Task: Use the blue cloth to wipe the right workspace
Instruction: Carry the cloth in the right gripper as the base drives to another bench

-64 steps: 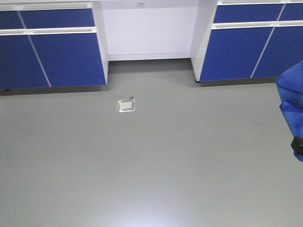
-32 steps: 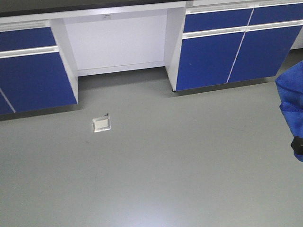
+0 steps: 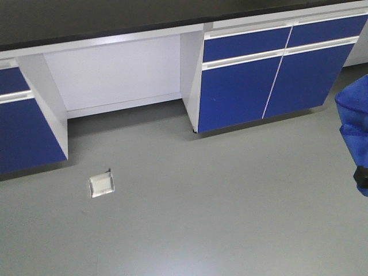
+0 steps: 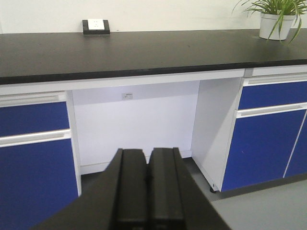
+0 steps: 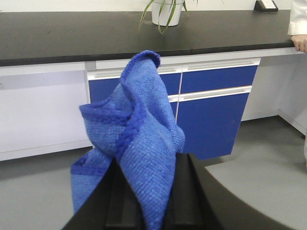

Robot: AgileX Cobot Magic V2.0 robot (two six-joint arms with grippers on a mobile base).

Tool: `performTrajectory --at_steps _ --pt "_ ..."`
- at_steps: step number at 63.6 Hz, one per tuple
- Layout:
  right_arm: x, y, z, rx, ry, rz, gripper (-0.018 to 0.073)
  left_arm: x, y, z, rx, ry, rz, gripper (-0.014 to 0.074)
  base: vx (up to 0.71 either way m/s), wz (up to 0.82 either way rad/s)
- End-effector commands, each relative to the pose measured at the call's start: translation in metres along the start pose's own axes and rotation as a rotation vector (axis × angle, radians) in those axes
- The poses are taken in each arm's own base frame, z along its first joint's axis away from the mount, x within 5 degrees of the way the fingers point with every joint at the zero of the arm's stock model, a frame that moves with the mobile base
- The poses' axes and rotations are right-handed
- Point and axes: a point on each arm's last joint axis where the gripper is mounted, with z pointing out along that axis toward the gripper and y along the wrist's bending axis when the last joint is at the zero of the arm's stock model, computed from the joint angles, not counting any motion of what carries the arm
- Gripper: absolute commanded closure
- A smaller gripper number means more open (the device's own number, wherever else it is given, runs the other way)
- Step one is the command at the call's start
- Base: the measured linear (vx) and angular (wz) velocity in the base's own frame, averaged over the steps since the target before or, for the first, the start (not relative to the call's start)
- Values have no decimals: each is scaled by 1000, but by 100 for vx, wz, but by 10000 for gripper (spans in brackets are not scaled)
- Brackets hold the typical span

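My right gripper (image 5: 148, 165) is shut on the blue cloth (image 5: 136, 139), which bunches up between the two black fingers and hangs a little to the left. The cloth also shows at the right edge of the front view (image 3: 353, 135), with a bit of black gripper under it. My left gripper (image 4: 147, 158) is shut and empty, its two black fingers pressed together, pointing at the open bay under the black counter (image 4: 134, 50). The counter also runs across the right wrist view (image 5: 72, 36).
Blue cabinet doors (image 3: 259, 80) stand under the counter, with a white open bay (image 3: 115, 77) between them. A small metal floor box (image 3: 102, 185) sits in the grey floor. A potted plant stands on the counter (image 4: 276, 21) (image 5: 165, 12). A person's hand (image 5: 300, 43) rests at the far right.
The front view has swung: the cabinets and floor box have shifted left and down, and the black counter top has come into view. The blue cloth stays at the right edge.
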Motion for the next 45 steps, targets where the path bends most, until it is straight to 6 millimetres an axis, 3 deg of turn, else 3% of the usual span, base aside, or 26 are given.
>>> performTrajectory --at_steps 1,45 --pt "-12 1 -1 -20 -41 -19 559 2 -1 1 9 -64 -8 602 41 -6" --pt "-12 1 -1 -20 -41 -19 559 2 -1 1 9 -64 -8 602 43 15"
